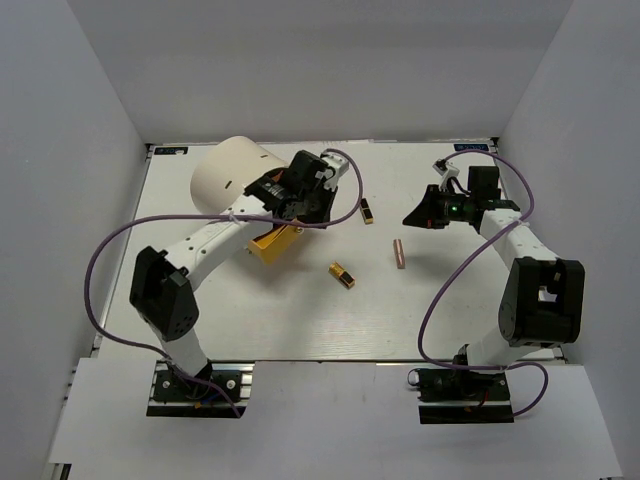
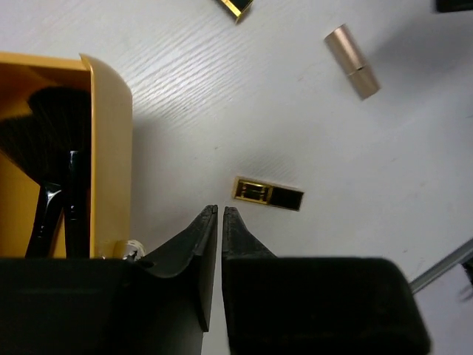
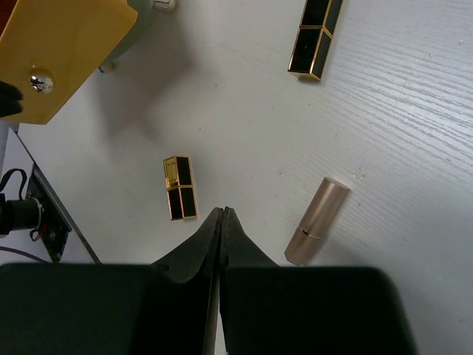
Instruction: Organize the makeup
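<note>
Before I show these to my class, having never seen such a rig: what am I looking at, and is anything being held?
Two robot arms sit bolted at the table's near edge. The overhead picture shows both from above; the other two come from cameras on each wrist, looking past that arm's own claw.

On the white table lie two gold-and-black lipsticks, one nearer the arms and one farther back, and a rose-gold tube. A yellow holder with black-handled brushes sits by the left arm, beside a big cream cylinder.

The left claw looks nearly shut and empty; the right claw is shut on nothing.
</note>
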`<state>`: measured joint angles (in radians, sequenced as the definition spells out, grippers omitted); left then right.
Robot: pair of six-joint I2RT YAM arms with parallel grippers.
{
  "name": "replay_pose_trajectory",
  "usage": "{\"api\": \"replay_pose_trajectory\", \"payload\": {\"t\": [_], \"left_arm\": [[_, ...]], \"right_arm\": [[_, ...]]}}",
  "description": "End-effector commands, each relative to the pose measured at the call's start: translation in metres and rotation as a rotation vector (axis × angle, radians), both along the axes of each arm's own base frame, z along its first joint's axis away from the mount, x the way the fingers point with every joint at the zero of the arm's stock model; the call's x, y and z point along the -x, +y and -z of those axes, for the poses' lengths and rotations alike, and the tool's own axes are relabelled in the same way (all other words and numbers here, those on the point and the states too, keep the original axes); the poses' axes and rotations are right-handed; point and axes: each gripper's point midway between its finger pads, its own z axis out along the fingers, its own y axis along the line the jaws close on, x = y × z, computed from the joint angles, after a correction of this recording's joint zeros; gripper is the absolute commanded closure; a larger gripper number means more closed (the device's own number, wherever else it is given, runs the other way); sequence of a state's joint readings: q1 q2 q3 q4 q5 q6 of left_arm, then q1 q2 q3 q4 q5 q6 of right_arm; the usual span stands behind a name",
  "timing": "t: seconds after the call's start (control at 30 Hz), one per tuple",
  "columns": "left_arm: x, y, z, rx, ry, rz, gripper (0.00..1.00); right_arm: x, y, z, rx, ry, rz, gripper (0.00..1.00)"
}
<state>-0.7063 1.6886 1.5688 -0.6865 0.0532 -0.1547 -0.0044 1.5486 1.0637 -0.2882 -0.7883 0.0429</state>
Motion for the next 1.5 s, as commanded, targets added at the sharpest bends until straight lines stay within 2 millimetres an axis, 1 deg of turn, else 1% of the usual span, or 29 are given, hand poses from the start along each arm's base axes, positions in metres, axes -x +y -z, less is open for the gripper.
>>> {"api": "replay_pose_trajectory", "payload": {"t": [0.0,0.03,0.07,0.13,0.17,0.2,0.23,0.27,0.3,0.37,0.43,0.6,0.77,0.83,0.97,1.17,1.37,1.47], "left_arm": [[-0.003,0.014,0.013,-0.104,0.024,-0.056,0.81],[-0.006,0.016,0.018,-0.124,0.023,-0.067,0.81],[-0.013,0.024,0.026,-0.172,0.009,-0.105,0.83],[-0.018,0.033,0.034,-0.231,0.0,-0.137,0.83],[-0.023,0.037,0.032,-0.253,-0.014,-0.158,0.84],[-0.029,0.048,0.039,-0.32,-0.029,-0.193,0.85],[-0.032,0.053,0.04,-0.351,-0.039,-0.212,0.85],[-0.035,0.052,0.036,-0.371,-0.059,-0.223,0.85],[-0.04,0.061,0.039,-0.426,-0.076,-0.244,0.85],[-0.046,0.068,0.034,-0.464,-0.108,-0.272,0.85],[-0.051,0.075,0.034,-0.51,-0.134,-0.292,0.86],[-0.058,0.089,0.042,-0.551,-0.14,-0.333,0.86],[-0.065,0.099,0.045,-0.605,-0.173,-0.383,0.88],[-0.07,0.109,0.047,-0.639,-0.186,-0.419,0.88],[-0.077,0.111,0.053,-0.664,-0.203,-0.453,0.88],[-0.084,0.118,0.05,-0.699,-0.252,-0.512,0.88],[-0.087,0.123,0.044,-0.707,-0.288,-0.543,0.8],[-0.088,0.127,0.043,-0.707,-0.286,-0.555,0.79]], "right_arm": [[-0.005,0.003,-0.003,-0.012,-0.016,-0.013,1.0],[-0.005,0.003,-0.004,-0.014,-0.016,-0.012,1.0],[-0.006,0.002,-0.005,-0.013,-0.018,-0.01,1.0],[-0.006,0.002,-0.004,-0.007,-0.02,-0.011,1.0],[-0.006,0.002,-0.005,-0.007,-0.019,-0.011,1.0],[-0.006,0.002,-0.004,-0.004,-0.016,-0.01,1.0],[-0.005,0.002,-0.002,-0.004,-0.013,-0.01,1.0],[-0.005,0.002,-0.002,-0.004,-0.008,-0.01,1.0],[-0.005,0.002,-0.002,-0.005,-0.006,-0.009,1.0],[-0.006,0.002,-0.002,-0.007,-0.006,-0.008,1.0],[-0.006,0.001,-0.003,-0.006,-0.009,-0.007,1.0],[-0.007,0.002,-0.001,-0.005,-0.002,-0.006,1.0],[-0.007,0.002,0.001,-0.003,0.004,-0.007,1.0],[-0.008,0.002,0.0,-0.004,0.004,-0.008,1.0],[-0.01,0.002,-0.001,-0.003,0.001,-0.009,1.0],[-0.007,0.001,0.0,0.002,0.004,-0.013,1.0],[-0.005,0.001,0.001,0.001,0.007,-0.016,1.0],[-0.006,0.001,0.001,0.001,0.006,-0.015,1.0]]}}
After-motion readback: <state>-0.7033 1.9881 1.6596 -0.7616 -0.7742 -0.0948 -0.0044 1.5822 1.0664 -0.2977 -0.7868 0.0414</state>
